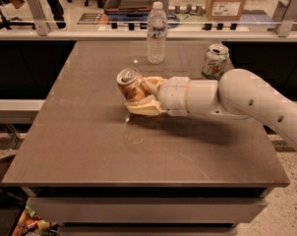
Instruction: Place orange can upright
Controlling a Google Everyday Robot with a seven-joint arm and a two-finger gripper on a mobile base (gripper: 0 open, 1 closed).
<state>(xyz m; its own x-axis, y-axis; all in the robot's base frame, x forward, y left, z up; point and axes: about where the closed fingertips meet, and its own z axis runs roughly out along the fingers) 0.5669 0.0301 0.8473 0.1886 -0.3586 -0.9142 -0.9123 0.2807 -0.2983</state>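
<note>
The orange can (130, 84) has an orange-gold label and a silver top with a pull tab. It is tilted, with its top leaning toward the left and the camera, held a little above the brown table (89, 132). My gripper (138, 96) reaches in from the right on a white arm and is shut on the can, one cream finger (151, 84) behind it and one under it. The can's lower end is hidden by the fingers.
A clear plastic water bottle (157, 33) stands upright at the back middle of the table. A white-and-green can (216, 61) stands at the back right, just behind my arm. A glass-railed counter with boxes runs behind the table.
</note>
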